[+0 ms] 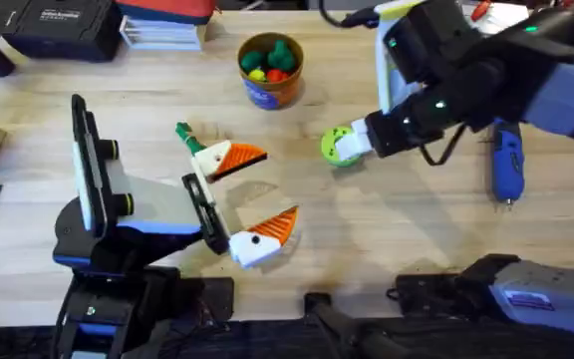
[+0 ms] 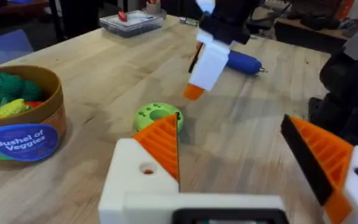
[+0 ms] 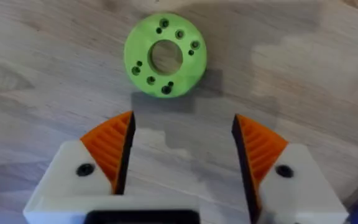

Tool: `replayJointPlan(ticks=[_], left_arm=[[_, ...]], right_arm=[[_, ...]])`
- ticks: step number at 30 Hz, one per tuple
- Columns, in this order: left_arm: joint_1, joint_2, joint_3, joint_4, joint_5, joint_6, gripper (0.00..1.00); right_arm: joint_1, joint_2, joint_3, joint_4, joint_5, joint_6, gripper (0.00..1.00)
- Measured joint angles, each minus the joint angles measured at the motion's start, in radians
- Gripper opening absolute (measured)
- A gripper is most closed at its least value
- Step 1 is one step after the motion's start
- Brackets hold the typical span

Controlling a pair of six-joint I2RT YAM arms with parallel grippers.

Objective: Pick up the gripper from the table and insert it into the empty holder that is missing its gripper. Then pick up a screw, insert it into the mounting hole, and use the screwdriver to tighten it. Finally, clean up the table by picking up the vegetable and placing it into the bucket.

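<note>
We find the round brown-orange cup with a blue label band (image 1: 270, 68) at the back of the wooden tabletop (image 1: 387, 229). The bright green round disc with holes (image 1: 339, 146) lies before it, rightward. The blue cylindrical screwdriver (image 1: 507, 165) lies farther right.

Left arm low over the worktop, left hand (image 1: 249, 204) spread wide, orange ribbed pads (image 2: 160, 144) facing each other, nothing between. Right arm reaching in across the right side, right hand (image 3: 182, 146) angled down, fingers parted, nothing gripped.
</note>
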Motion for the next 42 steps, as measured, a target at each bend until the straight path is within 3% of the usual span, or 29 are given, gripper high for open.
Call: replayJointPlan(ticks=[6, 10, 26, 38, 42], left_arm=[[0.0, 0.0, 0.0, 0.0, 0.0, 0.0, 0.985], [0.0, 0.0, 0.0, 0.0, 0.0, 0.0, 0.985], [0.0, 0.0, 0.0, 0.0, 0.0, 0.0, 0.985], [0.0, 0.0, 0.0, 0.0, 0.0, 0.0, 0.985], [0.0, 0.0, 0.0, 0.0, 0.0, 0.0, 0.985]], right_arm=[[0.008, 0.117, 0.0, 0.03, 0.021, -0.007, 0.671], [0.009, 0.157, 0.0, 0.058, 0.023, -0.007, 0.596], [0.042, 0.168, 0.0, 0.134, 0.023, -0.011, 0.515], [0.042, 0.221, 0.0, 0.14, -0.001, -0.011, 0.365], [0.042, 0.221, 0.0, 0.136, 0.001, -0.014, 0.239]])
